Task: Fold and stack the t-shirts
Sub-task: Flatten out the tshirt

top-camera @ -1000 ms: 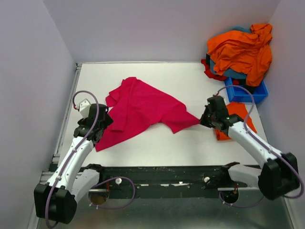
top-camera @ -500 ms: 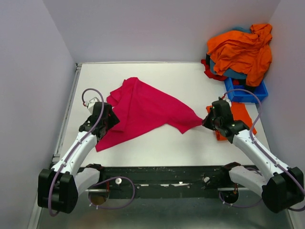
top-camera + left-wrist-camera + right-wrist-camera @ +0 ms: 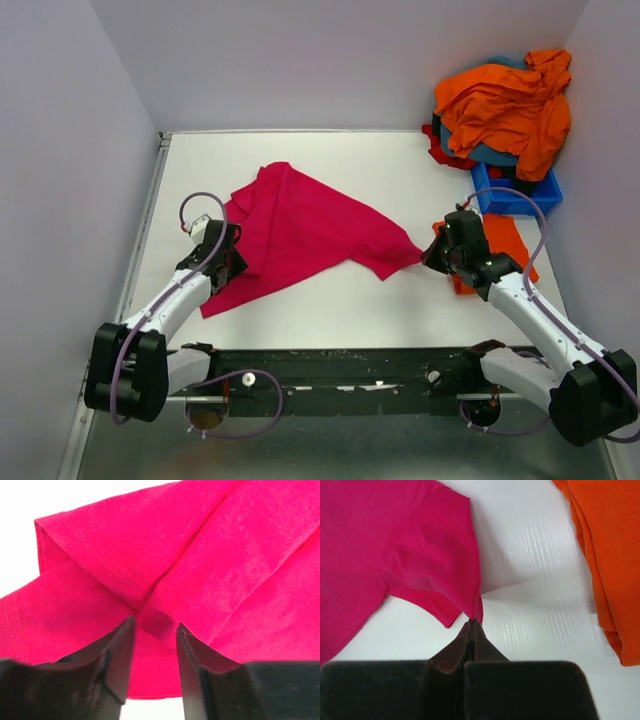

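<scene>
White desk (image 3: 330, 300) carries all items noted below.

Magenta-pink t-shirt (image 3: 300, 225) lies spread and rumpled across the middle of the desk, unfolded, one corner reaching towards the left arm and one sleeve drawn out to the right.

Blue plastic bin (image 3: 520, 195) stands at the far right corner of the desk. Contents are heaped well above its rim: a bright orange t-shirt (image 3: 505, 105) on top, a teal t-shirt (image 3: 490, 153) showing under it, and a red t-shirt (image 3: 440, 145) hanging out on the left side. How many garments the heap holds cannot be told.

Second orange t-shirt (image 3: 505, 235) lies flat on the desk just in front of the bin, partly hidden by the right arm.

Left tool (image 3: 155, 624) is at the near left edge of the magenta-pink t-shirt. Its jaws stand apart, one on each side of a stitched, overlapped hem; whether they touch the cloth cannot be told.

Right tool (image 3: 471, 622) has its jaws pressed together on the tip of the sleeve hem, the cloth pulled to a point and raised slightly off the desk, near the second orange t-shirt but apart from it.
</scene>
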Robot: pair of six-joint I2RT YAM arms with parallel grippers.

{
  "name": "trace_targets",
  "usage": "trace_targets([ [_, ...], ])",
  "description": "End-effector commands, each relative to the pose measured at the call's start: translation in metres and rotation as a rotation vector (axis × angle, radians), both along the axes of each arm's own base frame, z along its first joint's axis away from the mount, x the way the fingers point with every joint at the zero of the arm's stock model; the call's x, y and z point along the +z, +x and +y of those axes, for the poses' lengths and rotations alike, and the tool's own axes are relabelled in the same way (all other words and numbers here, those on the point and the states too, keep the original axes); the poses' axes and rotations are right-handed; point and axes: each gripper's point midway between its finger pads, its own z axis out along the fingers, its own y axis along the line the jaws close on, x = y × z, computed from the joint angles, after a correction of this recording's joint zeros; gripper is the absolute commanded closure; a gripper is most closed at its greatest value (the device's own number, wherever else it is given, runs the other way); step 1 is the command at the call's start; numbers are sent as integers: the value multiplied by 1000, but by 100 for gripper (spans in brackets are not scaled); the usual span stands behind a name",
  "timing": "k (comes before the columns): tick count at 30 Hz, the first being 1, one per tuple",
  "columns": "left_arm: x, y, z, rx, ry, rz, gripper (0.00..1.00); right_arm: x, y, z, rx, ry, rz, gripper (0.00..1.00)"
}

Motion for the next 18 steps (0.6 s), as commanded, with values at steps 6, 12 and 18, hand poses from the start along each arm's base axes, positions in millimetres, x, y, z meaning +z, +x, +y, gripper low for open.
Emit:
trace_targets([
  [6,-9,21,-7,-15,3,24,34,0,-2,5,38,20,-10,99],
  [12,-14,19,0,-3,42,38,61,-2,-1,7,42,22,-6,99],
  [18,12,31,9,-1,84,-20,100,-2,0,5,35,18,-3,99],
])
